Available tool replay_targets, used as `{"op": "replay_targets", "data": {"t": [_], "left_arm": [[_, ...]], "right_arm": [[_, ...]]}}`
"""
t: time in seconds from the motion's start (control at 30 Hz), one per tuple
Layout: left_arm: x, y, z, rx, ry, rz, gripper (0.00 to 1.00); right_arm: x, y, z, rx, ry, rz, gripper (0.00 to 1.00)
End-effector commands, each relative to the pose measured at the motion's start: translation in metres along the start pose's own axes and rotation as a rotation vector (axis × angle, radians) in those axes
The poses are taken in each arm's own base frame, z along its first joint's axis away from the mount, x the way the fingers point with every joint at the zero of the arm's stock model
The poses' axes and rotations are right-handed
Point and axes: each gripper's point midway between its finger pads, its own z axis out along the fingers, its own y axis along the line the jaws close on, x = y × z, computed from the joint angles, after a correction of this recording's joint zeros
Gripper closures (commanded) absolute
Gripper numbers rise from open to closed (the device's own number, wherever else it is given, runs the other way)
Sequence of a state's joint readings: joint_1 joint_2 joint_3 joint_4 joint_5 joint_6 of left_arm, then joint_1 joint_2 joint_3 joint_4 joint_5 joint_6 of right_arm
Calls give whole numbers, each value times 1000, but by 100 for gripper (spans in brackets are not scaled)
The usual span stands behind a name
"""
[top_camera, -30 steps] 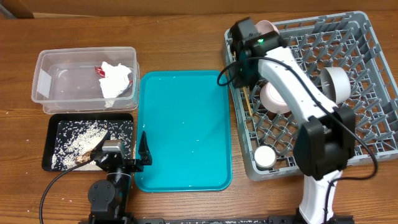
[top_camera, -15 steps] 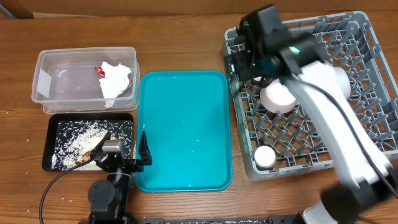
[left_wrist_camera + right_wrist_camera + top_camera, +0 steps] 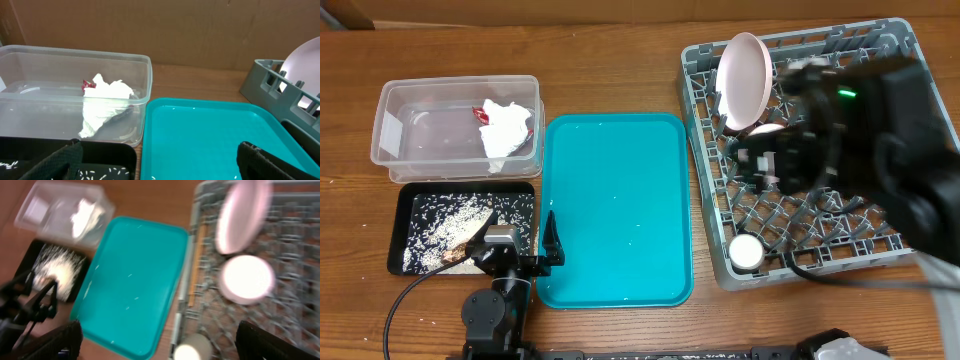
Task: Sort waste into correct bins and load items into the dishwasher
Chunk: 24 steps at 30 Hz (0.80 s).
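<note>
A pale-pink plate stands on edge at the back left of the grey dishwasher rack, free of any gripper. My right gripper is open and empty, high above the rack; its arm is a dark blur in the overhead view. Below it lie a white bowl, a small cup and the chopsticks. My left gripper rests open over the edge between the black tray, which holds rice, and the teal tray. The clear tub holds the napkin and the red wrapper.
A large teal serving tray lies between the bins and the rack, with a few rice specks on it. Brown cardboard stands behind the table in the left wrist view. The raised right arm hides much of the rack's middle from above.
My right gripper has opened and let go of the chopsticks, which now lie in the rack. The right arm has risen and swung right. The left arm has not moved.
</note>
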State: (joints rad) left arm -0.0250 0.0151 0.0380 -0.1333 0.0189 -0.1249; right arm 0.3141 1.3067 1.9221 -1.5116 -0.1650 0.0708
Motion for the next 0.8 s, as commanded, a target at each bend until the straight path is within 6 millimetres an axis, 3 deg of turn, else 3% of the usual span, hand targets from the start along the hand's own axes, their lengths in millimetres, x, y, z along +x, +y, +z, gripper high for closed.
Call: {"op": "replay_targets", "data": {"t": [0.0, 0.2, 0.37, 0.53, 0.6, 0.77], "left_arm": [[0, 0, 0, 3, -8, -10, 0], [0, 0, 0, 3, -8, -10, 0], [0, 0, 0, 3, -8, -10, 0], [0, 0, 0, 3, -8, -10, 0], [0, 0, 0, 3, -8, -10, 0], [0, 0, 0, 3, -8, -10, 0]], "right_arm": [[3, -13, -55, 68, -165, 25, 0], [0, -26, -101, 181, -398, -70, 0], [6, -37, -107, 230, -553, -105, 0], [41, -59, -71, 273, -560, -76, 0], [68, -72, -38, 284, -537, -64, 0], [95, -90, 14, 287, -572, -67, 0]]}}
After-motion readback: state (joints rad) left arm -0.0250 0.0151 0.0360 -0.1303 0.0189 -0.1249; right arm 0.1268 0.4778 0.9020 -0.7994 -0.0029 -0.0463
